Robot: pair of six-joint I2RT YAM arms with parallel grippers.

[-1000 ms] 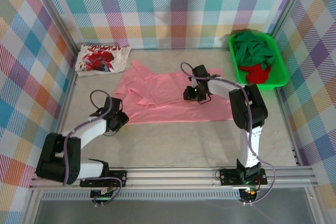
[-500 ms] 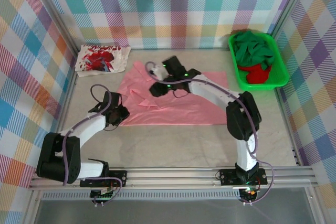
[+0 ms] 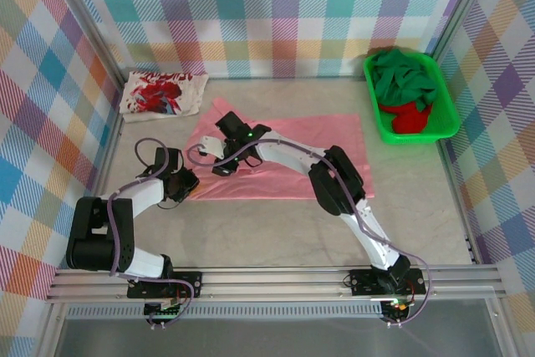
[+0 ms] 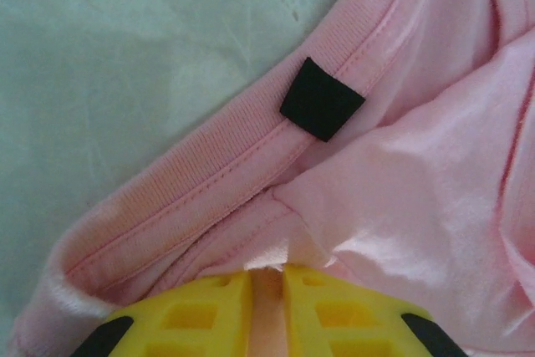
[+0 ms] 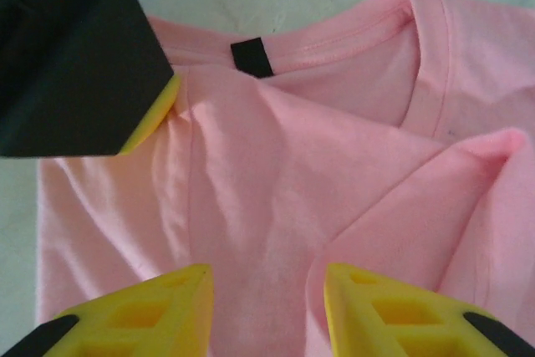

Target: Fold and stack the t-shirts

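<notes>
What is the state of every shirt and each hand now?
pink shirt: spread on table, partly folded.
white shirt: folded, far left corner.
green shirt: bunched in tray.
red shirt: bunched in tray.
left hand: shut on pink shirt.
right hand: open over pink shirt.

My left arm [image 3: 138, 196] lies low and bent. Its left gripper [image 4: 268, 280] has jaws nearly together, pinching a fold of the pink shirt [image 4: 418, 181]. My right arm [image 3: 334, 177] reaches far across to the left, wrist tipped downward. The right gripper [image 5: 266, 282] holds its jaws apart, empty between them, just beside the left one.
</notes>
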